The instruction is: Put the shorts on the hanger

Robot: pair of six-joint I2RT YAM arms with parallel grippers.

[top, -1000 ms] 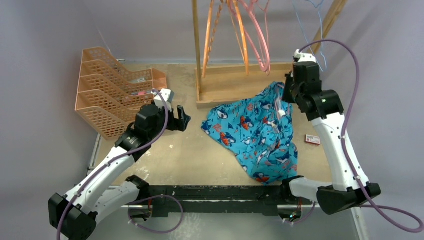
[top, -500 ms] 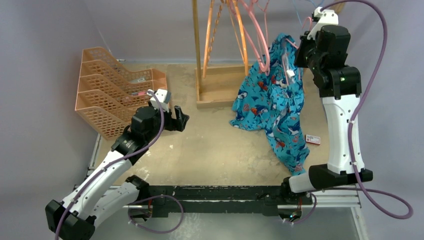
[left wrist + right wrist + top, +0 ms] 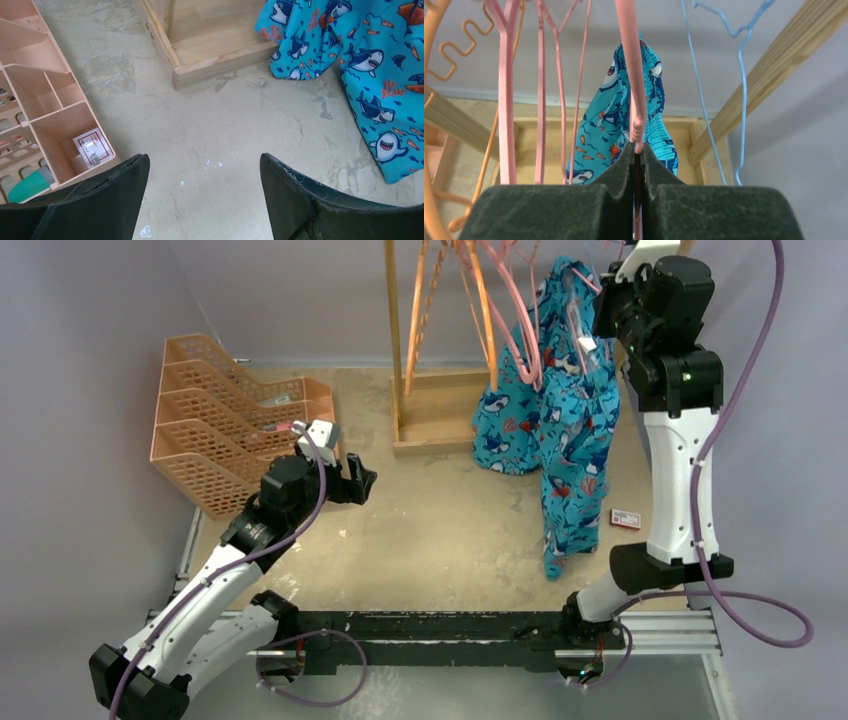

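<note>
The shorts [image 3: 560, 430] hang high at the wooden rack, draped from the top and trailing down toward the table. My right gripper [image 3: 610, 315] is raised beside their upper edge. In the right wrist view it [image 3: 638, 150] is shut on the thin pink hanger [image 3: 631, 75], with the shorts [image 3: 624, 115] bunched over that rod just beyond the fingertips. My left gripper [image 3: 365, 480] is open and empty, low over the table left of the rack. In the left wrist view it [image 3: 205, 165] faces bare table, with the shorts [image 3: 380, 75] at the right.
Orange stacked trays [image 3: 230, 420] stand at the left. The wooden rack base [image 3: 450, 410] is at the back, with orange hangers [image 3: 425, 310], other pink hangers [image 3: 506, 75] and light-blue wire hangers [image 3: 739, 75] above. A small red-and-white card [image 3: 625, 519] lies at the right.
My right arm has lifted the shorts off the table and up to the top of the rack. The left arm has stayed about where it was.
</note>
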